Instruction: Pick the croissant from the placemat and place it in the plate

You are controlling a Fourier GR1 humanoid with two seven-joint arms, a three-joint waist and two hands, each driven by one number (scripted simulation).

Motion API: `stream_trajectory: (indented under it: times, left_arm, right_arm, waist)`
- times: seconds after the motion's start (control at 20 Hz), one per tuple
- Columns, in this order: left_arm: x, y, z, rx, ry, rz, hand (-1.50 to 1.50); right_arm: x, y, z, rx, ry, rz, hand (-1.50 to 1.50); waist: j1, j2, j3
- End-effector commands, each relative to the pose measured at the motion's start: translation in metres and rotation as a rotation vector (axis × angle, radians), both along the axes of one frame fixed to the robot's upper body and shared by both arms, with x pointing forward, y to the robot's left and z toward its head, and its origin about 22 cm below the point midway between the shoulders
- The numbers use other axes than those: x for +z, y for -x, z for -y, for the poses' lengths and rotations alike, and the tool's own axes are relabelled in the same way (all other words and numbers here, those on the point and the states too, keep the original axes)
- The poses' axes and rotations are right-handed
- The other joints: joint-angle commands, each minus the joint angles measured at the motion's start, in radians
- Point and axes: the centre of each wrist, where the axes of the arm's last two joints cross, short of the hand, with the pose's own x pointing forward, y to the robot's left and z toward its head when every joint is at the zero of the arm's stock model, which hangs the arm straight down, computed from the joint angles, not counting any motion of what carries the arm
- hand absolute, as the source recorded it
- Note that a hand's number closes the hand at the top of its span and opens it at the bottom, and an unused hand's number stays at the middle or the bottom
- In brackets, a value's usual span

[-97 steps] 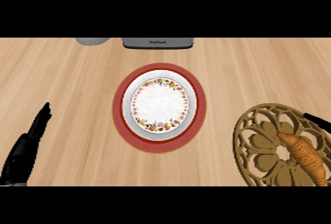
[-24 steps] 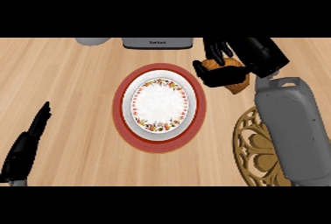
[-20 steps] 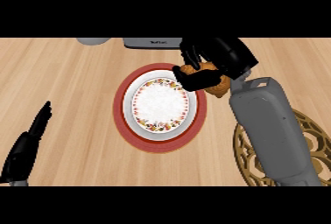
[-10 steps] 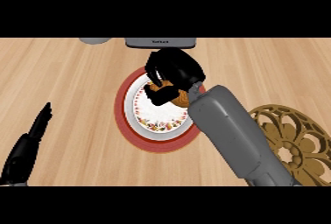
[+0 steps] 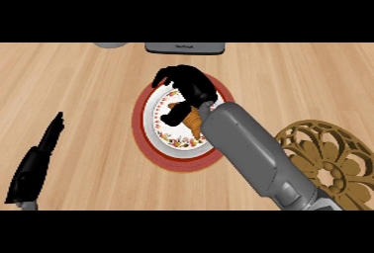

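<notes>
Head view: right hand (image 5: 186, 86) curls round the croissant (image 5: 191, 118) over the plate (image 5: 162, 123). I judge the release is in hand: lower until it rests inside the rim, then uncurl. Its long axis seems to run near-to-far, slightly slanted; the tips are hidden. Left hand (image 5: 36, 165) rests flat at the left edge.

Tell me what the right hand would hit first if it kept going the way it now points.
The right hand reaches up and left over the plate, its fingers curled down around the croissant. Going on down, it would probably meet the plate's face first; height above it is hard to judge from this view.
</notes>
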Motion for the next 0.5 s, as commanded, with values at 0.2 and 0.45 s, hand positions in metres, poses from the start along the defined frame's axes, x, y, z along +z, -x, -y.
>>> stream_trajectory:
  times: [0.2,0.45]
  left_arm:
    - [-0.013,0.002,0.003,0.01,0.016,-0.006,0.0]
    - [0.001,0.006,-0.01,0.025,0.003,-0.002,0.0]
  right_arm:
    - [-0.001,-0.009,0.013,-0.106,-0.308,0.028,-1.5]
    - [0.0,-0.018,0.045,-0.262,-0.459,0.05,-1.5]
  waist:
    - [-0.009,0.0,0.0]
    - [-0.03,-0.006,0.001]
